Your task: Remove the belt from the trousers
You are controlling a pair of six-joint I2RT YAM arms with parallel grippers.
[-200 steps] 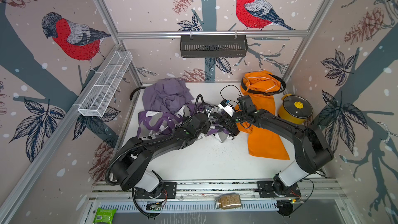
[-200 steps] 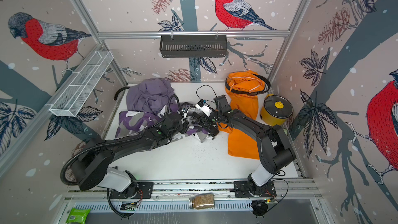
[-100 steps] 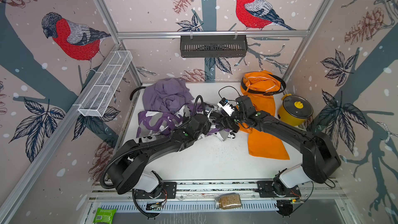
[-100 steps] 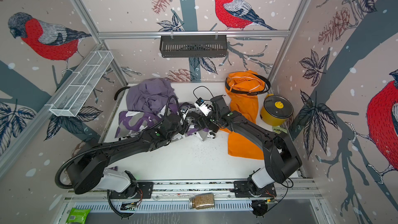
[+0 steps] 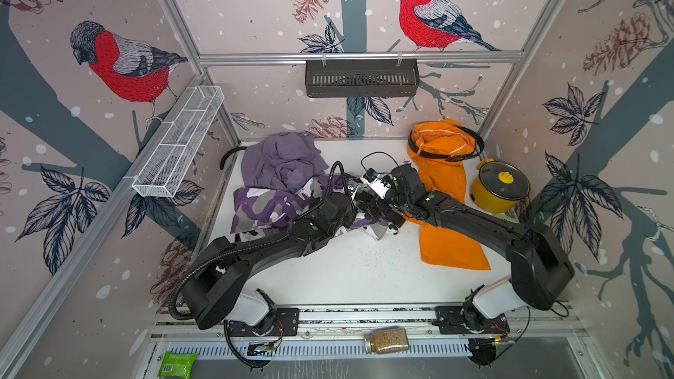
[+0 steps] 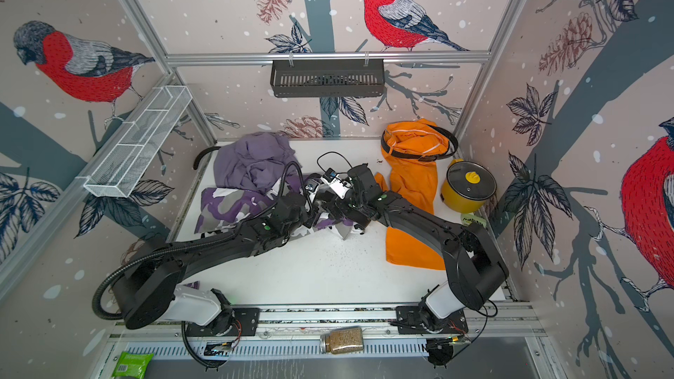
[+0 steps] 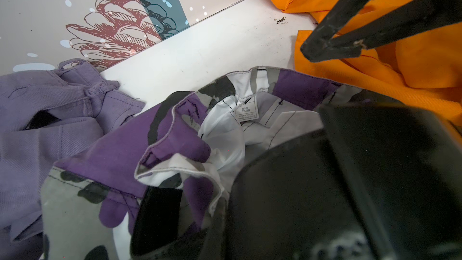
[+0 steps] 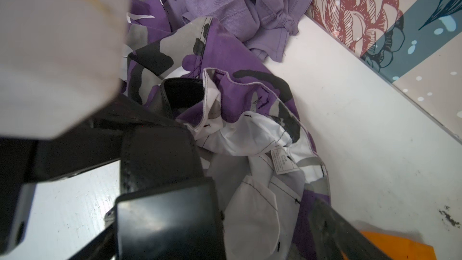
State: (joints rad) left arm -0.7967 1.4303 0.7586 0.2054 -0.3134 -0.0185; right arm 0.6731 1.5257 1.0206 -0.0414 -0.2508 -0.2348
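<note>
Top views: grain-filled jar (image 5: 386,340), lidded pot (image 5: 499,191); left claw (image 5: 359,198) clenched, right claw (image 5: 383,215) released.

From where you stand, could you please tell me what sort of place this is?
Probably a robot test cell: aluminium frame, bird-print wall panels, and a left arm and right arm bolted to a rail beside the white table.

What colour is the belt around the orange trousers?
Black; the belt shows best in a top view.
</note>
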